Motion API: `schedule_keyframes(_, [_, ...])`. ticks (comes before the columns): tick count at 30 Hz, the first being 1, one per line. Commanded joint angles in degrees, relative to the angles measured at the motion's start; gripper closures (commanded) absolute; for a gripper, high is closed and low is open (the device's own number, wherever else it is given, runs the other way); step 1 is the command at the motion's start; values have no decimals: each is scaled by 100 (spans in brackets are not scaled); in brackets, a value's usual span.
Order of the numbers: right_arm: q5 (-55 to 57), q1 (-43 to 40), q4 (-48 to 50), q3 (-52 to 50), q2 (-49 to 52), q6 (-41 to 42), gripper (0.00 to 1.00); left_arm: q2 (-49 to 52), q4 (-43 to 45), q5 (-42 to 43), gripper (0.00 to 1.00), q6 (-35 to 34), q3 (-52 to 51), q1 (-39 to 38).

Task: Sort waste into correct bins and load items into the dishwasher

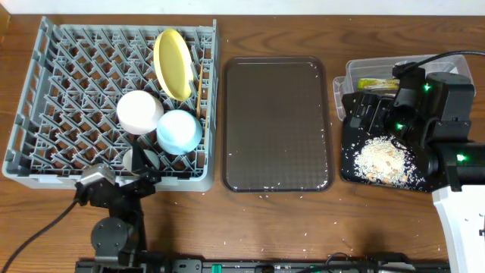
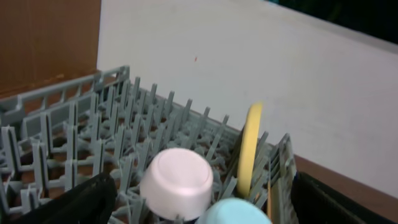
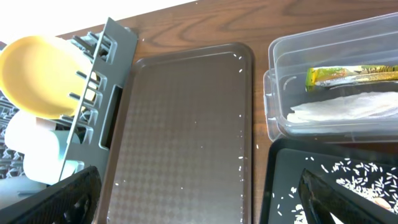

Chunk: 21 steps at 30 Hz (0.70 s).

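Note:
The grey dish rack (image 1: 45, 98) holds the yellow plate (image 1: 173, 62) on edge, the upturned white bowl (image 1: 139, 111) and light blue bowl (image 1: 179, 130), and thin chopsticks (image 1: 199, 95) beside the plate. A small white cup (image 1: 130, 158) shows partly by my left gripper (image 1: 148, 165), which is open and empty at the rack's front edge. The clear tub (image 1: 350, 76) holds the green-and-orange wrapper (image 3: 351, 76) and the white napkin (image 3: 354, 107). The black tray (image 1: 350, 171) holds rice crumbs (image 1: 383, 159). My right gripper (image 3: 199, 205) is open and empty above the black tray's left part.
The dark brown serving tray (image 1: 276, 125) lies between the rack and the bins, with a few rice grains on it. Loose grains are scattered on the wooden table (image 1: 303, 227) in front. A white wall (image 2: 249, 56) stands behind the rack.

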Motion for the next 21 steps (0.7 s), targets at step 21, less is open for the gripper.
schedule_keyframes(21, [17,-59,-2,33,-7,11,1,-398,363,28,9,-28,-1480,50])
